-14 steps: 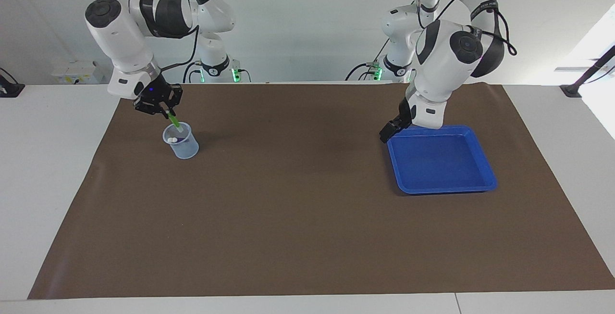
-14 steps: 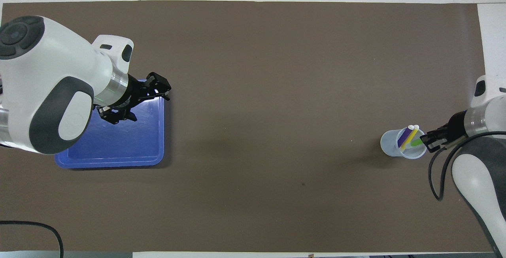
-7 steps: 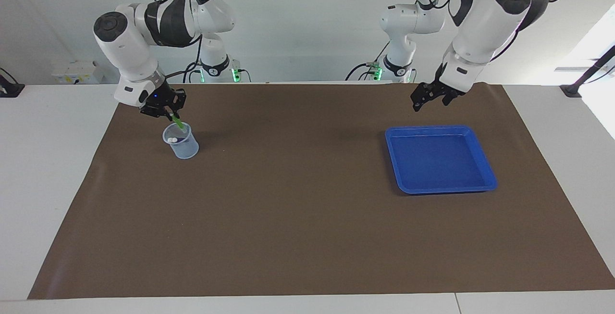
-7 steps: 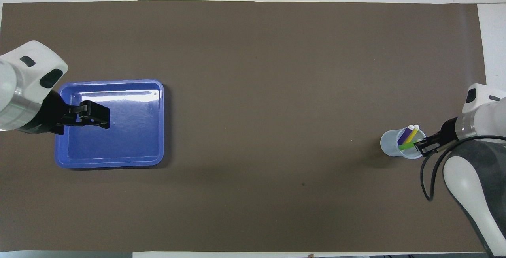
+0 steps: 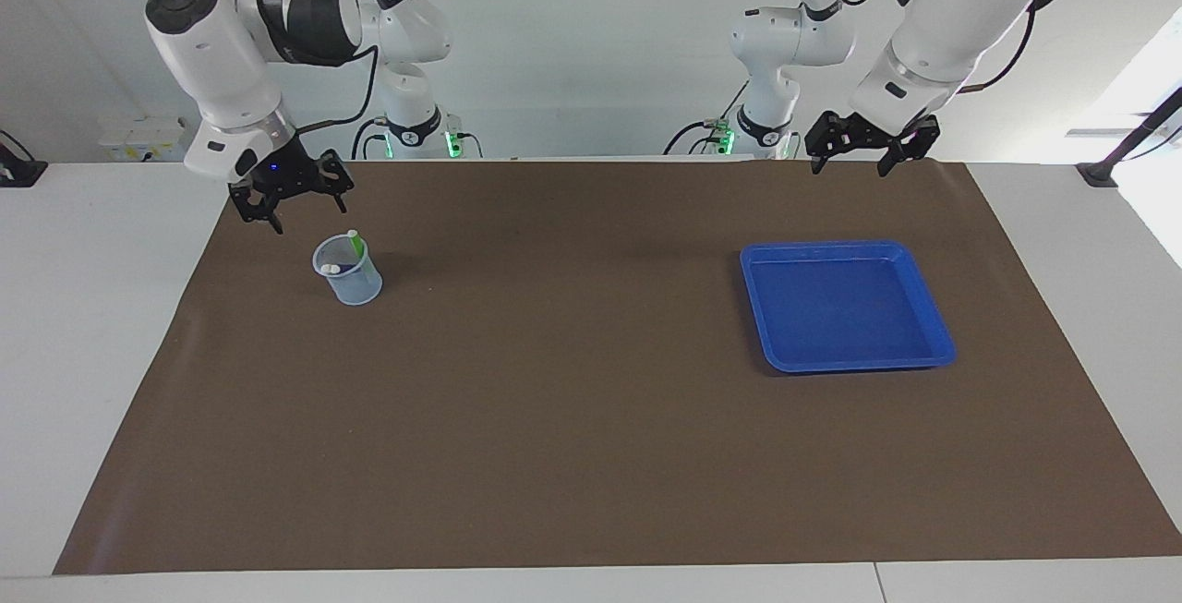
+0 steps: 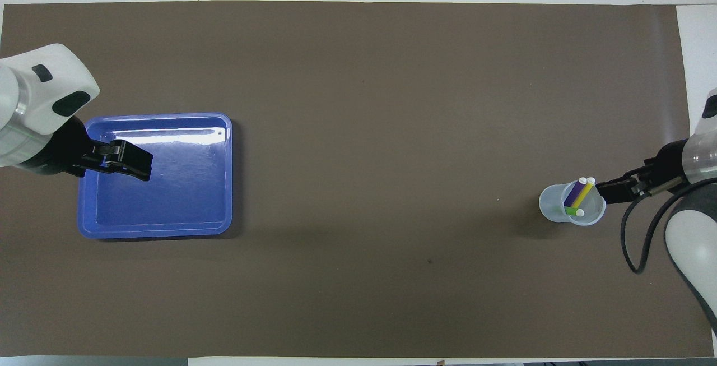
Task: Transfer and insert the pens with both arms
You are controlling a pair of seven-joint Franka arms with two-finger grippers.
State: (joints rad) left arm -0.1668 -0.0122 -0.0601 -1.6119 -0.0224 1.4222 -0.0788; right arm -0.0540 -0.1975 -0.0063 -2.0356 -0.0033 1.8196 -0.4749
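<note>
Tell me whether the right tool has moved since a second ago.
Yes. The right tool let go of the green pen, now left in the cup, and rose away toward the table's edge, open.

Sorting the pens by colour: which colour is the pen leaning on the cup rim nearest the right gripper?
Green pen, clearest in the facing view.

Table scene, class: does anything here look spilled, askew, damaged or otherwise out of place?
Nothing stands out. The cup stands upright, holding the green pen, purple pen and yellow pen. The tray lies flat. Both the right gripper and left gripper hang open, holding nothing.
</note>
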